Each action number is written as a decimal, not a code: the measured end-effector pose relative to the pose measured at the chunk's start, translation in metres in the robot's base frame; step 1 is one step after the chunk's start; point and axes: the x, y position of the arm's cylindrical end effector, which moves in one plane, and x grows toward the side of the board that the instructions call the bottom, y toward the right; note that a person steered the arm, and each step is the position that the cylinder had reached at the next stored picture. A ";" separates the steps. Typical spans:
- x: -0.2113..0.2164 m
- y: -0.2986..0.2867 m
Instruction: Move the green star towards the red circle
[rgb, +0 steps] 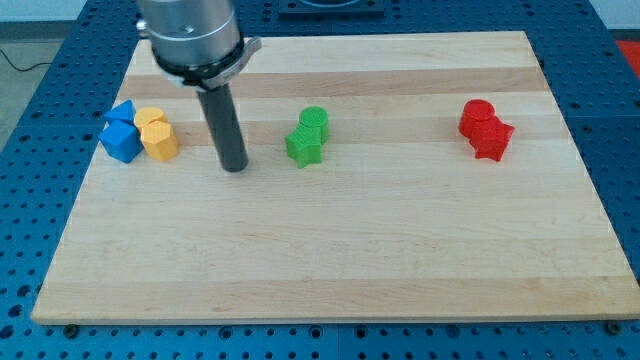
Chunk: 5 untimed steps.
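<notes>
A pale wooden board (330, 260) lies on a blue perforated table (40, 120); eight small coloured blocks sit on its upper half in three groups. My tip (234, 168) touches the board between the group at the view's left and the middle pair, nearer the middle one but apart from it; the rod is bare and grasps nothing, having no jaws to open or close. Just to the tip's right stands the green star (303, 146), with a green circle (313, 120) touching it from above and slightly right. Far across the board, near the view's right, sits the red circle (476, 118); a red star (492, 139) touches its lower right side; both are well apart from the green pair. At the view's left, two blue blocks (120, 132) press against two yellow blocks (156, 133); their exact shapes are hard to make out.
</notes>
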 end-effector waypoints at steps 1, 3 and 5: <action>-0.009 0.045; -0.009 0.186; 0.006 0.142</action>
